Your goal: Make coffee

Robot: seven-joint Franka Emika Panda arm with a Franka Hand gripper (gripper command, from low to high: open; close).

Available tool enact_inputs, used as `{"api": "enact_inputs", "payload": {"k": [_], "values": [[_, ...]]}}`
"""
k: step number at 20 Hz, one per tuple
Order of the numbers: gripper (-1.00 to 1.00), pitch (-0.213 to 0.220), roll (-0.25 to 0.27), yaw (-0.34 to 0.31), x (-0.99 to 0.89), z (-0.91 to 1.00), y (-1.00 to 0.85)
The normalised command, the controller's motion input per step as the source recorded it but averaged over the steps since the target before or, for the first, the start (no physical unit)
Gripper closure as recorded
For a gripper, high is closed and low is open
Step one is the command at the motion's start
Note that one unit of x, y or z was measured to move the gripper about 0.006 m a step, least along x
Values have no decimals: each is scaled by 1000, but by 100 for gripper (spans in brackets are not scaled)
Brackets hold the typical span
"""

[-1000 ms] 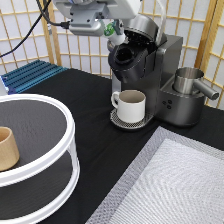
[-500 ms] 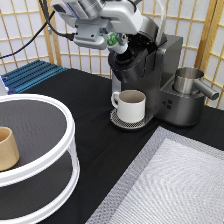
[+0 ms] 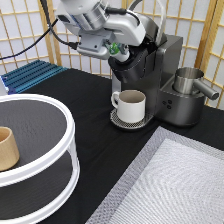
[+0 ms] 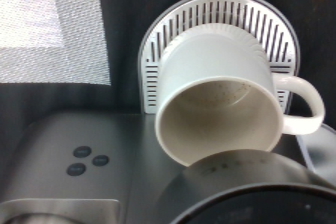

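My gripper (image 3: pixel 119 50) hangs over the top front of the dark grey coffee machine (image 3: pixel 159 75), just above its brew head. A small green-and-white piece, the coffee pod (image 3: pixel 115 48), shows between the fingers, and the gripper is shut on it. Below, a white handled mug (image 3: pixel 131 105) stands upright and empty on the round drip tray (image 3: pixel 118 121). In the wrist view I look down into the mug (image 4: pixel 225 110) on the slotted drip tray (image 4: pixel 217 20), with the machine's dark round top (image 4: pixel 255 200) close beneath.
A steel pitcher (image 3: pixel 189 80) sits on the machine's right side, above three buttons (image 4: pixel 86 160). A white two-tier round stand (image 3: pixel 69 135) at the exterior view's left carries a tan wooden cup (image 3: pixel 7 148). A grey mat (image 3: pixel 175 185) lies bottom right, a blue rack (image 3: pixel 30 75) far left.
The arm has moved to the exterior view's right and downward, bringing the pod from higher up to just above the machine's brew head. The mug has not moved.
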Motion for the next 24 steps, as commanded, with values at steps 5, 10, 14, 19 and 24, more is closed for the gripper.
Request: {"api": "enact_inputs", "payload": {"k": [5,10,14,19,24], "values": [[100,66,21,-60,118,396,123],[100,51,26,-69,0,349,0],[100,55,0,-47,1,51,160],[100,59,0,-2,-344,-81,198],[100,38,1,0,-194,-34,31]]}}
